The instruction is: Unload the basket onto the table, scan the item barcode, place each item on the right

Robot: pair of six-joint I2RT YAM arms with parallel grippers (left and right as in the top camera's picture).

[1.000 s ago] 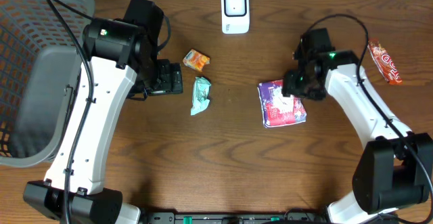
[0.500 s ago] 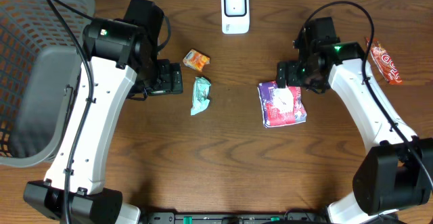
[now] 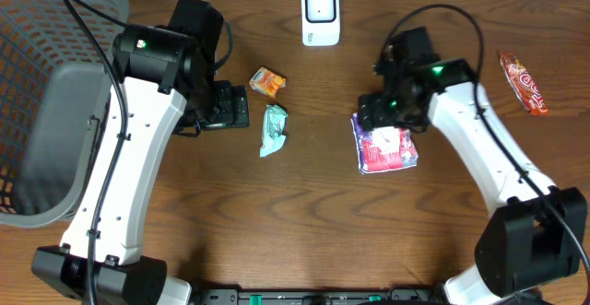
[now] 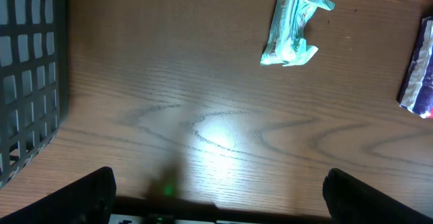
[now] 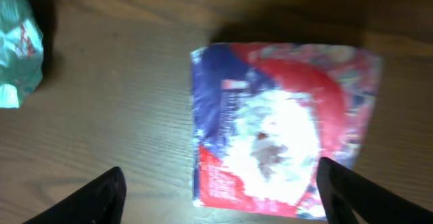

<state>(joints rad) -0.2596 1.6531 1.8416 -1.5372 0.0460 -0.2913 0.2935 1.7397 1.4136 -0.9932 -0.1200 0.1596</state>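
The right gripper (image 5: pixel 220 187) is hovering just above the red and blue packet (image 3: pixel 387 150). The packet is lying flat on the table (image 3: pixel 304 222), right of the middle and well apart from the white scanner (image 3: pixel 320 15) at the far edge. The gripper's fingers are standing wide apart and are holding nothing. The left gripper (image 4: pixel 220 193) is hanging over bare wood near a green packet (image 3: pixel 274 130), its jaws also wide apart and gripping nothing. An orange packet (image 3: pixel 267 82) is lying close to the green one, and a basket (image 3: pixel 37 38) is sitting at the left.
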